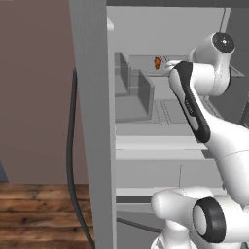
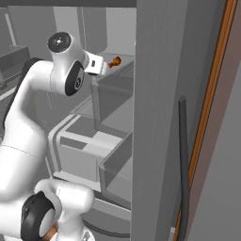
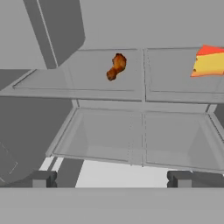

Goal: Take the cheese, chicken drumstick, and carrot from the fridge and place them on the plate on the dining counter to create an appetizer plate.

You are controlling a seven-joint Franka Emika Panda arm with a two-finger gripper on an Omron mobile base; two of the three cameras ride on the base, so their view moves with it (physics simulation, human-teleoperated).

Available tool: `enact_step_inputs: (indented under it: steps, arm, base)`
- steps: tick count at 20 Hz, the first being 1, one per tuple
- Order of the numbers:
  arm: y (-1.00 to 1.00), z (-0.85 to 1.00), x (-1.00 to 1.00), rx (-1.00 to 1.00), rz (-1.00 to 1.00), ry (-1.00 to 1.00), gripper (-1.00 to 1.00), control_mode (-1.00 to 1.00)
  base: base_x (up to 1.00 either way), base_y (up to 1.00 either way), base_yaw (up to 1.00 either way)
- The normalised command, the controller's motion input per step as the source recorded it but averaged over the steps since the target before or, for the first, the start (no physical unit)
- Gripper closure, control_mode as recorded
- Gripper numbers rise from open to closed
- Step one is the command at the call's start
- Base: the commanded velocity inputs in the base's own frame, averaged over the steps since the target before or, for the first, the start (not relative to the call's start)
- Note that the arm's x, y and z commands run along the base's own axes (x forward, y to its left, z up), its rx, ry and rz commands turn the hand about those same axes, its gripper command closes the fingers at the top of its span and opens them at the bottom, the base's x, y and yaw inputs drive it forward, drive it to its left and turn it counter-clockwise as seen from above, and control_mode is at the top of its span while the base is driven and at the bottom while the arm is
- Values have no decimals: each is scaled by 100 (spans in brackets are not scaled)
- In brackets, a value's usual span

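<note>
Fridge (image 1: 92,121) open, grey inside and out; arm reaches into it at upper-shelf level. Gripper (image 3: 112,178) w/ jaws released, spread wide, nothing between them; 2 dark tips low in hand view, well short of the food.

Chicken drumstick (image 3: 116,66) lies on the upper fridge shelf (image 3: 105,78), on the left panel of that shelf in hand view, tilted, fat end up. Also seen as a small orange-brown bit past the wrist in left base view (image 1: 157,62) and right base view (image 2: 114,61), just beyond the hand. Cheese (image 3: 209,62) on same shelf, on the right panel in hand view, cut by the picture edge; yellow body, red top side. Drumstick and cheese well apart, shelf divider line between them.

Below that shelf: a lower shelf with 2 clear panels (image 3: 140,135) side by side, nothing visible on them. Right base view shows translucent door bins (image 2: 110,94) stacked near the fridge's front edge, and a pale drawer block (image 2: 75,146) lower down.

Room: dull mauve-brown wall (image 1: 34,87) left of the fridge in left base view, wood-plank floor (image 1: 39,214) under it. Dark handle (image 1: 71,155) runs down the fridge door edge; same kind of dark bar in right base view (image 2: 184,164), next to an orange-brown wood strip (image 2: 212,94).
</note>
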Motion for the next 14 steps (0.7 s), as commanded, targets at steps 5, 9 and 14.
enact_step_inputs:
  steps: [5,9,14]
  arm:
    - [1,0,57,0,0,0,-100,-100]
    - [0,-3,53,0,0,0,-100,-100]
    - [0,-4,52,0,0,0,-100,-100]
  base:
    - [0,0,0]
    - [0,0,0]
    - [0,0,0]
